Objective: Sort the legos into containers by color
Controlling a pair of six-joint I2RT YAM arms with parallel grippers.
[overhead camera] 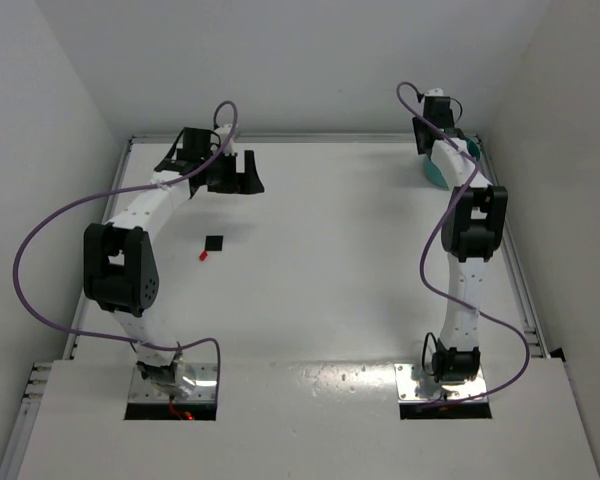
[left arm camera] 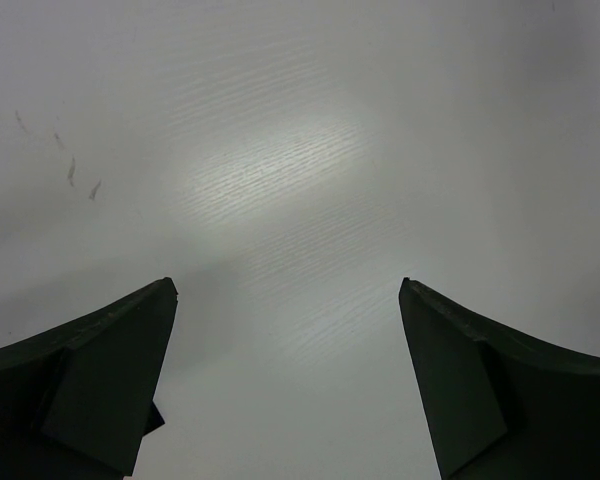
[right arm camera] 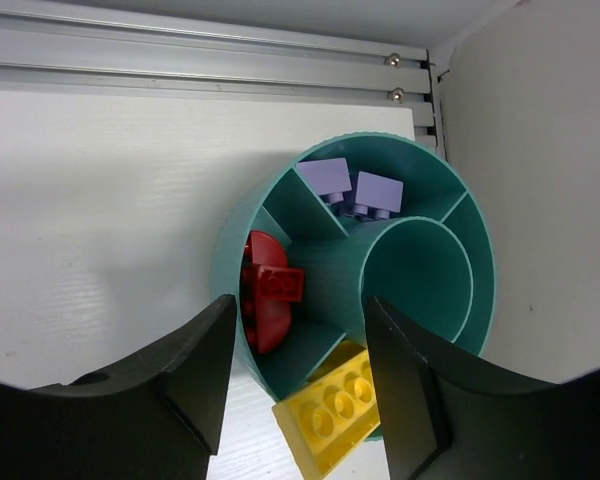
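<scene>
Divided teal bowl (right arm camera: 227,250): purple legos (right arm camera: 378,192), red legos (right arm camera: 270,285) in separate compartments; yellow brick (right arm camera: 330,420) between parted jaws of right gripper (right arm camera: 298,302); left gripper (left arm camera: 288,290) wide.

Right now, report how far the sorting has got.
Done: purple bricks and red bricks sit in separate compartments of the teal bowl. In hand: a yellow brick between the right jaws, at the bowl's rim. Remaining: a black brick and red brick on the table.

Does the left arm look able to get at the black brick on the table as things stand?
Probably yes. The black brick lies in the open on the table, only a small red brick beside it. The left tool is open and empty, just past the brick, with nothing between them.
</scene>
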